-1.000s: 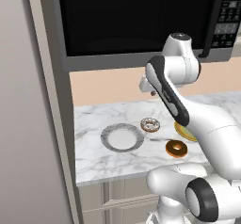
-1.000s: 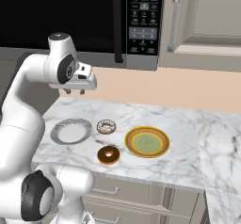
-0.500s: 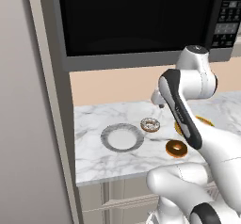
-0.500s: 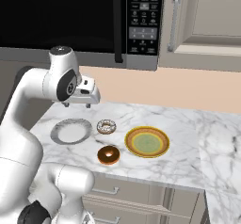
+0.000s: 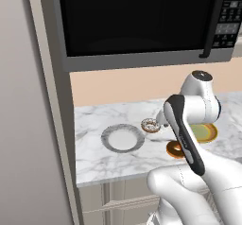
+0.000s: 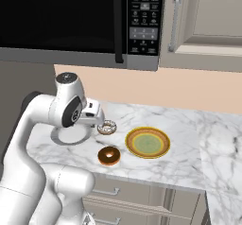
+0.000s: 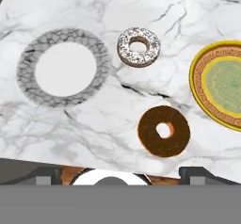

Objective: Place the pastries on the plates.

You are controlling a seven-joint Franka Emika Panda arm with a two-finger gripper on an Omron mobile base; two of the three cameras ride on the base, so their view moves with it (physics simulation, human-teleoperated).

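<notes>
Take the grey-rimmed plate (image 7: 63, 68) as your landmark on the marble worktop (image 7: 99, 124). In your hand view the white-iced doughnut (image 7: 138, 46) lies just beside that plate, off its right rim and a little toward the top of the picture, apart from it and flat on the stone. The brown-glazed doughnut (image 7: 164, 131) lies further from the plate, to its lower right, nearer the worktop's front edge, and also flat on the stone. The yellow-orange plate (image 7: 221, 84) sits well apart from the grey-rimmed one, beyond both doughnuts at the right side of the picture, and nothing lies on it. The grey-rimmed plate's white centre is bare too.

From your left base view you see the same row: grey-rimmed plate (image 5: 122, 138), white-iced doughnut (image 5: 151, 125) just to its right, the brown-glazed doughnut (image 5: 174, 149) partly behind the arm, and a part of the yellow-orange plate (image 5: 205, 133) past it.

In your right base view the hand (image 6: 98, 119) hangs above the worktop between the grey-rimmed plate (image 6: 63, 136) and the white-iced doughnut (image 6: 107, 127), touching neither. You cannot tell how far its fingers are spread, since they are too small there; it has hold of nothing. A microwave (image 6: 94, 21) hangs above the worktop.
</notes>
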